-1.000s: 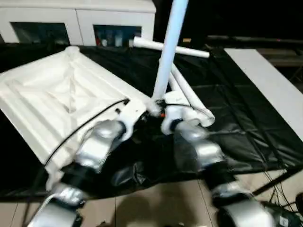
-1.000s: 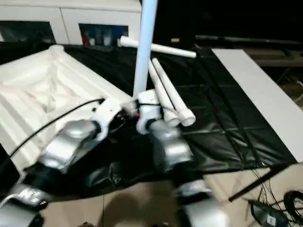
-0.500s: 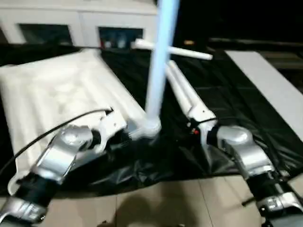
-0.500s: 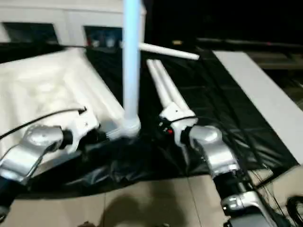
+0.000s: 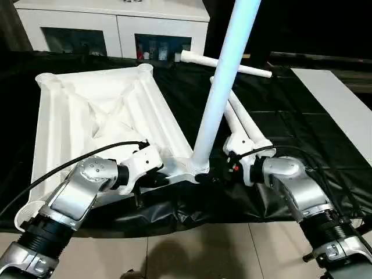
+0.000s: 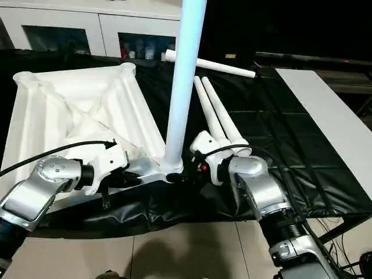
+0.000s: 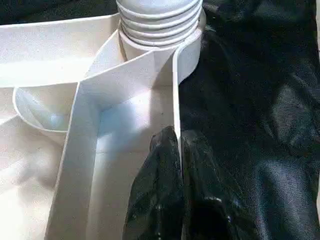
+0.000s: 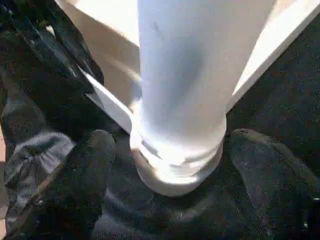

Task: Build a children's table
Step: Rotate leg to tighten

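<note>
Left gripper [image 7: 177, 150] fingers pinch the tabletop [image 5: 99, 116] rim; right gripper [image 8: 170, 165] fingers straddle, spread, the upright leg [image 5: 224, 87]

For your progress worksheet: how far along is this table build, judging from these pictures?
Done: one leg stands in a corner socket of the upturned tabletop.
In hand: left gripper pinches the tabletop's rim; right gripper straddles the leg's base, open.
Left: three legs lie on the black sheet.
</note>
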Robot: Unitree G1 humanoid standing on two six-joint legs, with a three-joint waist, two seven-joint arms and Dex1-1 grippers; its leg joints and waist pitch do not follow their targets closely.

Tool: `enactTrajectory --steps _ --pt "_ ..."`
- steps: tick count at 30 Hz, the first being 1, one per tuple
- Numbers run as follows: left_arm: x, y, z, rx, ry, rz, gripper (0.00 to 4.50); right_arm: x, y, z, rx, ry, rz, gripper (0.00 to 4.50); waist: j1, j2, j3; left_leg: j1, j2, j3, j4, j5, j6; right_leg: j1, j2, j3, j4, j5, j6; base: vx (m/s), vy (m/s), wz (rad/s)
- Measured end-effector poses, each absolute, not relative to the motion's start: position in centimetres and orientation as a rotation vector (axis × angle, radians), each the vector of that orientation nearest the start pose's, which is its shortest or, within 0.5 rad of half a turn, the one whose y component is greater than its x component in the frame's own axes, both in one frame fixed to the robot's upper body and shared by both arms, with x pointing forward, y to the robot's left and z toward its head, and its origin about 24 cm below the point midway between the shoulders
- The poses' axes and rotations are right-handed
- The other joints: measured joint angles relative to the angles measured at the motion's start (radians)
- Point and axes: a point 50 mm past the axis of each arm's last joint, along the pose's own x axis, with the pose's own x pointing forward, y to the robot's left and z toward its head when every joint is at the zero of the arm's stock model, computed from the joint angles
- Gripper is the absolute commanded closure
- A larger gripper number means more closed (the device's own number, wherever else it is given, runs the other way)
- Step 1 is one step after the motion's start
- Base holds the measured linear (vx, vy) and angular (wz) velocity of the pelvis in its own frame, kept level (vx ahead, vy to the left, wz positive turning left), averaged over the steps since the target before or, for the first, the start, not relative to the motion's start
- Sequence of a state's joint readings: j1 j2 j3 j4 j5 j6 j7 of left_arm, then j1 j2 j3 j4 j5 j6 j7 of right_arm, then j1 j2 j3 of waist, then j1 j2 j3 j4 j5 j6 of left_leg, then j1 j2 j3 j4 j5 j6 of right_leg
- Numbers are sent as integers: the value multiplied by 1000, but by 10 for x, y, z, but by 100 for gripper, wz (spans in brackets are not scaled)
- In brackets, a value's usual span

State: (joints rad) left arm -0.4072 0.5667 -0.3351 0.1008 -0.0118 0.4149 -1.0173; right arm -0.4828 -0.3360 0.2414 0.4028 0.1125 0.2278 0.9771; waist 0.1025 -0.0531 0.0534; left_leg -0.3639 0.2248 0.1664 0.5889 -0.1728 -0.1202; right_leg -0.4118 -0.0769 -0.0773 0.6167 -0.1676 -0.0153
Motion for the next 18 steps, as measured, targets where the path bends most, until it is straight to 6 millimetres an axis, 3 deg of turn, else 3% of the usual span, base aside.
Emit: enactTrajectory --steps 1,9,10,18 --pt "287 157 69 525 514 -1130 450 309 -125 54 -224 348 1133 86 0 0 0 0 0 0 0 0 0 0 0 0 0 0 0 0 0 0" --pt "287 157 69 524 514 -1132 450 314 -119 55 -204 328 1132 142 -1 0 0 0 0 0 0 0 0 0 1 3 0 0 0 0 0 0" --pt "287 157 69 524 514 -1132 450 315 -119 55 -201 325 1131 168 -1 0 0 0 0 0 0 0 0 0 1 3 0 0 0 0 0 0" --pt "287 159 69 536 519 -1123 450 317 -116 52 -185 314 1130 182 -10 -1 0 1 0 0 0 0 0 0 1 4 1 0 0 0 0 0"
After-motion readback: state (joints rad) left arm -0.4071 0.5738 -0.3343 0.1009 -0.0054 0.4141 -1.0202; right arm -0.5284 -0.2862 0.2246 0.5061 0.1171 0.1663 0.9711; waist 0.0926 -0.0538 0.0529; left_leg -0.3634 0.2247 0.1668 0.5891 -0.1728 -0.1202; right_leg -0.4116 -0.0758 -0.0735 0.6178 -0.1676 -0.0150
